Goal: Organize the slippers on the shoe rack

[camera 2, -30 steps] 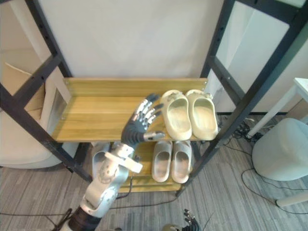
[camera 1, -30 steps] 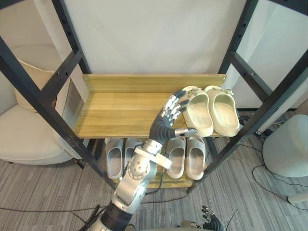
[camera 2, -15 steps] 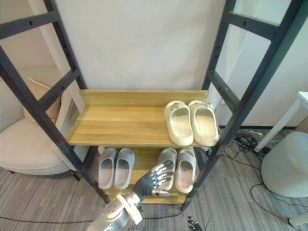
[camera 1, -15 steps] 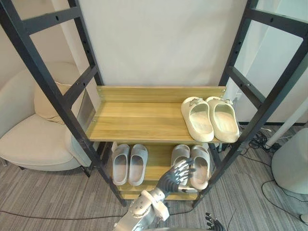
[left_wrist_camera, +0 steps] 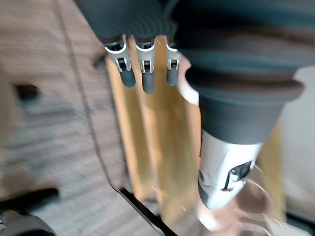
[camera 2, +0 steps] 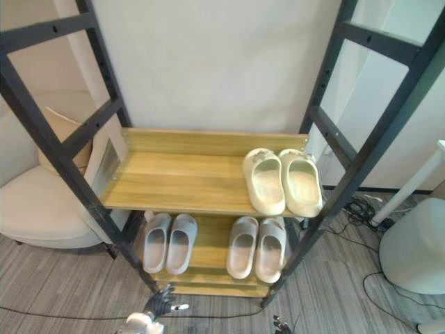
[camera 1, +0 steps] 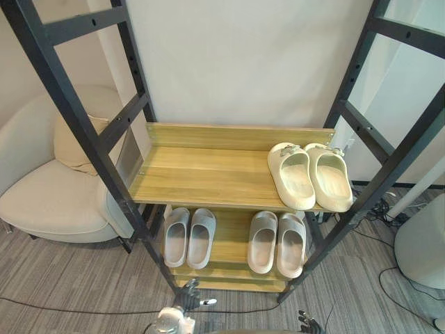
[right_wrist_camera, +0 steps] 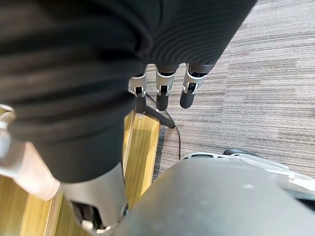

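On the upper board of the shoe rack (camera 1: 201, 170) the cream slippers (camera 1: 310, 175) sit paired at the right end, toes to the wall. The left grey pair (camera 1: 188, 236) and right grey pair (camera 1: 277, 241) line the lower board likewise, which looks like finished tidying. Well below every slipper, the left hand (camera 1: 186, 297) hangs before the rack's foot, fingers loose and empty; the right hand (right_wrist_camera: 162, 96), equally slack and empty, hangs over the floor.
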Robot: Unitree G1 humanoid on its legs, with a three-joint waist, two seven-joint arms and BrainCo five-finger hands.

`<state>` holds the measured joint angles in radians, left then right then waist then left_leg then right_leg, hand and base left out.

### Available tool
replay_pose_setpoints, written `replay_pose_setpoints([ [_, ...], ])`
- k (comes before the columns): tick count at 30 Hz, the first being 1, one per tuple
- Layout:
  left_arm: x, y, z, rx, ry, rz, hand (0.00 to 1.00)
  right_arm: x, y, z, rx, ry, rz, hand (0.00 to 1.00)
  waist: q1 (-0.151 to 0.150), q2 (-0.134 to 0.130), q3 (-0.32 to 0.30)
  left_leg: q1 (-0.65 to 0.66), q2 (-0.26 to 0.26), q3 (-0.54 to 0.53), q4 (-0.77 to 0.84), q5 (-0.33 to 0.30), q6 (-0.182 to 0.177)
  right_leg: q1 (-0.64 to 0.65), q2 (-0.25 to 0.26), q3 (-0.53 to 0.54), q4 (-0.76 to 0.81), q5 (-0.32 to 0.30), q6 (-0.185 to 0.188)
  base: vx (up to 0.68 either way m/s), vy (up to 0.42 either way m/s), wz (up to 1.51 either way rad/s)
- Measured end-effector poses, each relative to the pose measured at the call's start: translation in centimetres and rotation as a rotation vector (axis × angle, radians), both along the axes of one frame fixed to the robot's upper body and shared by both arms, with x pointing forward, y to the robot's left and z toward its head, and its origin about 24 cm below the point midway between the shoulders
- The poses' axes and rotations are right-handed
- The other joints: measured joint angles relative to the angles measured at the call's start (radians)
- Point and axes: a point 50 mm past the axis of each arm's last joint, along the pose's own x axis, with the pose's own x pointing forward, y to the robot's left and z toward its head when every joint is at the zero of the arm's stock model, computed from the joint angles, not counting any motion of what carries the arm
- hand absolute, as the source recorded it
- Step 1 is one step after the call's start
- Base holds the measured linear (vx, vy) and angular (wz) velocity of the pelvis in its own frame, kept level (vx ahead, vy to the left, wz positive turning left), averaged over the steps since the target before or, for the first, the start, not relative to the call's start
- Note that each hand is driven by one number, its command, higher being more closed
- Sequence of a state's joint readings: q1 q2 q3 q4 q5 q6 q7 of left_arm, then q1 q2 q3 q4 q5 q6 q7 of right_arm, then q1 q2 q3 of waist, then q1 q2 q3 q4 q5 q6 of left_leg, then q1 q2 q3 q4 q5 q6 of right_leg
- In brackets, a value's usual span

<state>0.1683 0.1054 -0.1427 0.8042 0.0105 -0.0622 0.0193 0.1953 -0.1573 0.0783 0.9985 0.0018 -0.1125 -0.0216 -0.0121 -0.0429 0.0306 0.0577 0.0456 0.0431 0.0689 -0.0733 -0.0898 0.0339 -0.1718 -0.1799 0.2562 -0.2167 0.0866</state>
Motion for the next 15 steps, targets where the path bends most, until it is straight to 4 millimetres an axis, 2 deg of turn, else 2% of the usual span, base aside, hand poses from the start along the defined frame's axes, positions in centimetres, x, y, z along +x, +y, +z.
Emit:
replay_pose_setpoints([
  [6, -0.6, 1.6, -0.3, 0.054, 0.023, 0.109, 0.00, 0.1, -0.2, 0.1, -0.005, -0.008, -0.031, 0.00, 0.000, 0.006, 0.007, -0.004, -0.001, 0.000, -0.030, 0.006, 0.000, -0.017, 0.001, 0.002, -0.006, -0.001, 0.001, 0.03, 0.002, 0.00],
  [13, -1.4, 2.7, -0.6, 0.076, 0.052, 0.201, 0.00, 1.3, -0.1, 0.2, -0.012, -0.035, -0.037, 0.00, 0.002, 0.002, 0.034, -0.021, -0.006, -0.012, -0.033, 0.002, 0.002, -0.026, 0.000, -0.006, -0.012, -0.005, 0.003, 0.06, 0.004, 0.02],
  [14, -1.1, 2.7, -0.6, 0.072, 0.043, 0.219, 0.00, 1.9, -0.1, 0.4, -0.014, -0.050, -0.033, 0.00, 0.008, 0.001, 0.051, -0.025, -0.008, -0.004, -0.012, -0.015, 0.005, -0.037, -0.005, 0.009, 0.020, -0.013, 0.005, 0.07, 0.025, -0.22],
  [15, -0.7, 2.8, -0.4, 0.068, 0.031, 0.247, 0.00, 2.6, -0.3, 0.5, -0.021, -0.065, -0.027, 0.00, 0.014, 0.006, 0.077, -0.028, -0.007, 0.004, 0.018, -0.033, 0.008, -0.078, -0.012, 0.041, 0.124, -0.022, 0.015, 0.03, 0.029, -0.22],
])
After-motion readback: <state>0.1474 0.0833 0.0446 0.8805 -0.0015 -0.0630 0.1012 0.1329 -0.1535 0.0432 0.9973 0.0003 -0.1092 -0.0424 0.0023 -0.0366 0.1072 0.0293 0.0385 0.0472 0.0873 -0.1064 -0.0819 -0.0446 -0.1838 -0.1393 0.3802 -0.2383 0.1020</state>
